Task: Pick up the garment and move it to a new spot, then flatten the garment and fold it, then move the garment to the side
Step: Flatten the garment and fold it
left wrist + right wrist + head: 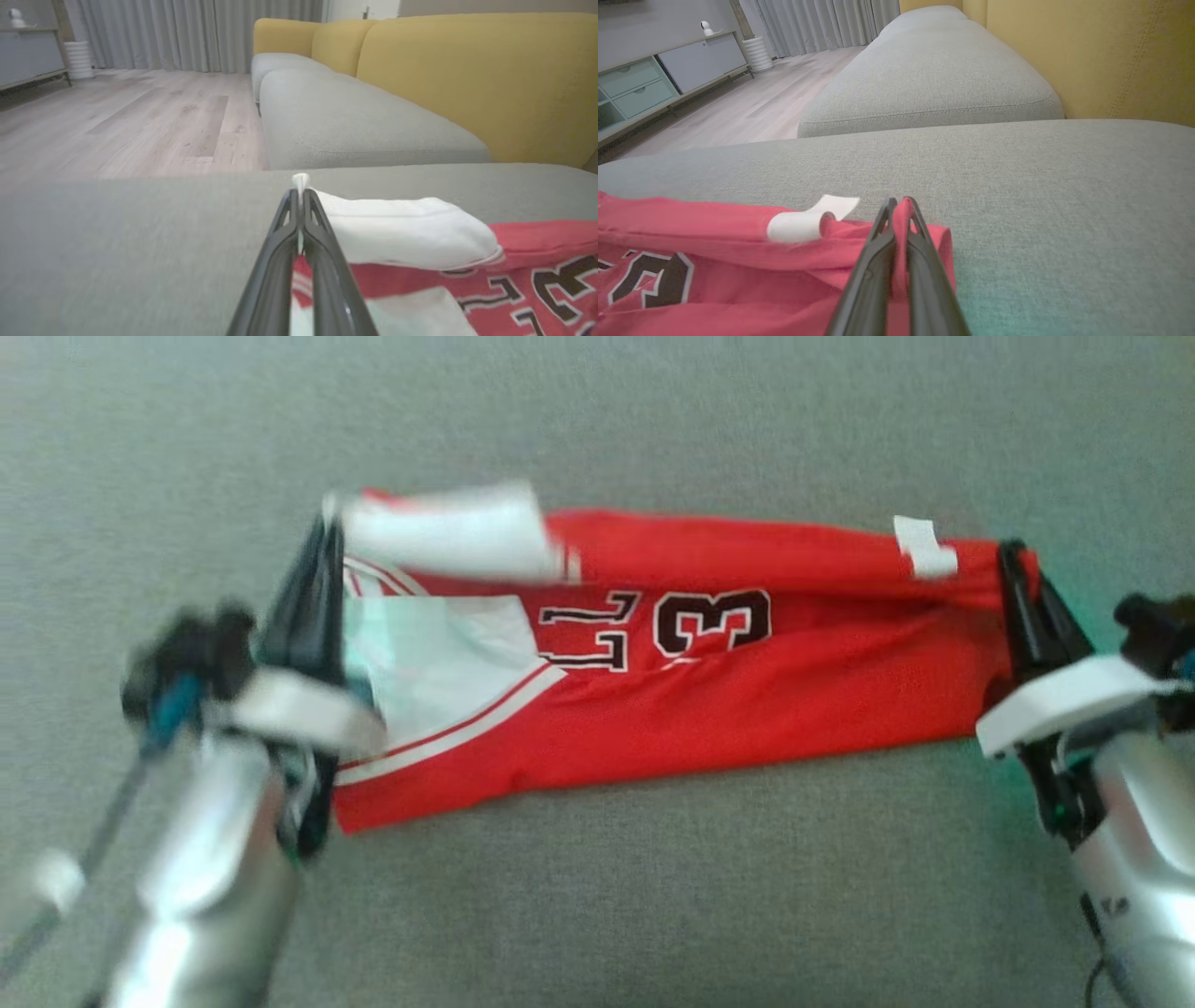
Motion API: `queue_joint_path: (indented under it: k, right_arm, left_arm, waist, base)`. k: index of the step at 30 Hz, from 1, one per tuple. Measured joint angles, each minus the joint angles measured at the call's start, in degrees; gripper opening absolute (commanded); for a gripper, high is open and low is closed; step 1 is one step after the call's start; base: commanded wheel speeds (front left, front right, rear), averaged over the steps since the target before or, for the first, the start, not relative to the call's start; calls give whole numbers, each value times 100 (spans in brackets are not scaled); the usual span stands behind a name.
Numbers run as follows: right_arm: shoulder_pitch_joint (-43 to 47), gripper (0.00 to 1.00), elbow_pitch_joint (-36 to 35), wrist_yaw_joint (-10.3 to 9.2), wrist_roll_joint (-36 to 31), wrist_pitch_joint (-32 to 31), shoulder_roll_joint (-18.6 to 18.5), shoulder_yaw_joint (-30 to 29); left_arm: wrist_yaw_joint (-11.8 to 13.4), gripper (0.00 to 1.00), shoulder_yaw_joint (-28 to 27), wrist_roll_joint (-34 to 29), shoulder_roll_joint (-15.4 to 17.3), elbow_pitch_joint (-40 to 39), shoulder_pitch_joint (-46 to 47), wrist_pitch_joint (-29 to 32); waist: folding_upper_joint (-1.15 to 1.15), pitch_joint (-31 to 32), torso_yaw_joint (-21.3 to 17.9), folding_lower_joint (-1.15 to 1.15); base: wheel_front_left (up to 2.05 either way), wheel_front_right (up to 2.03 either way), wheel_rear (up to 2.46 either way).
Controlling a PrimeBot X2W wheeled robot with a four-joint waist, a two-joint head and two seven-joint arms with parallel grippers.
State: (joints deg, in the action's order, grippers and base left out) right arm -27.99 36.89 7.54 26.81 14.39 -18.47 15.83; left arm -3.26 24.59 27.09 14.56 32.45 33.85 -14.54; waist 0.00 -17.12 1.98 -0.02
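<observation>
In the head view, a red jersey is seen stretched lengthwise across a grey cushion, reaching from one tool to the other. Its far edge is pinched at the left end by the left tool and at the right end by the right tool. Both pairs of fingers are pressed together on the cloth. A white sleeve is folded over just beside the left tool, and a small white tag is found near the right tool. The black number print is shown turned sideways near the middle. The near edge of the jersey is laid on the cushion. The picture is blurred, so finer folds cannot be made out.

In the left wrist view, the left tool is seen clamped tight, with a sliver of white cloth poking out past its tips. The sleeve is spread to its right, and red cloth with black lettering is seen below it. A yellow sofa back, a wooden floor and grey curtains are visible beyond.

In the right wrist view, the right tool is seen closed on a red corner of the jersey, with the tag curled just to its left. A low cabinet is placed along the far wall.
</observation>
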Motion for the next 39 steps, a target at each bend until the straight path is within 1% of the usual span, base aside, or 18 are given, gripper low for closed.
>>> queue_joint_path:
  k: [3,4,5,6,7,8,12,13,14,15,16,20,24,30,34,39]
  right_arm:
    - [208,0,10,-1,1,0,90,-127]
    - [269,24,44,-1,10,0,121,-133]
    - [325,69,93,-1,34,0,160,-134]
    - [381,100,113,-1,41,-1,197,-144]
    - [430,100,131,0,41,-1,223,-153]
    - [459,100,146,-1,38,-1,244,-170]
    - [534,100,-27,-1,-235,-1,375,-552]
    - [534,100,-27,-1,-235,-1,375,-552]
    - [551,100,-127,-1,-365,-1,425,-698]
    - [623,100,-328,0,-628,0,569,-992]
    - [694,100,-420,0,-775,0,667,-1125]
    - [1127,100,-645,-1,-1287,0,1047,-1479]
    - [1467,100,-658,-1,-1623,-1,1304,-1625]
    - [1617,100,-641,-1,-1848,-1,1432,-1684]
    - [1571,100,-374,-1,-1991,-1,1429,-1873]
    - [1155,100,430,-1,-2186,-1,1367,-2104]
  left_arm:
    - [33,0,-275,-40,-127,-307,-764,0]
    - [29,0,-372,-53,-194,-381,-972,0]
    - [14,0,-427,-53,-265,-386,-1140,0]
    - [-11,13,-445,-54,-324,-365,-1288,0]
    - [-32,76,-483,-82,-387,-352,-1427,0]
    - [-34,100,-558,-149,-449,-349,-1542,1]
    - [1,100,-1022,-463,-638,-450,-1786,1]
    - [1,100,-1022,-463,-638,-450,-1786,1]
    - [33,100,-1141,-576,-681,-545,-1833,1]
    - [58,100,-1343,-854,-775,-769,-1936,1]
    - [78,100,-1426,-970,-833,-889,-2004,0]
    - [73,100,-1688,-1406,-1032,-1332,-2399,0]
    - [68,100,-1784,-1701,-1134,-1584,-2806,0]
    - [22,100,-1782,-1802,-1168,-1617,-3110,0]
    - [18,100,-1690,-1690,-1170,-1610,-3118,0]
    - [31,100,-1505,-1522,-1170,-1548,-3064,0]
  waist:
    - [0,189,75,0]
    - [0,241,104,0]
    - [0,288,131,0]
    - [0,332,155,0]
    - [0,374,176,1]
    - [0,412,192,0]
    - [0,545,221,1]
    - [0,545,221,1]
    - [0,579,221,1]
    - [0,647,214,2]
    - [0,687,207,2]
    - [0,858,174,1]
    - [0,1009,122,1]
    - [0,1139,96,1]
    - [0,1058,131,2]
    - [0,845,197,3]
  base:
    - [0,0,0]
    - [0,0,0]
    - [0,0,0]
    - [0,0,0]
    - [0,0,0]
    - [0,0,0]
    - [0,0,0]
    - [0,0,0]
    - [0,0,0]
    - [0,0,0]
    - [0,0,0]
    - [0,0,0]
    - [0,0,0]
    - [0,0,0]
    - [0,0,0]
    - [0,0,0]
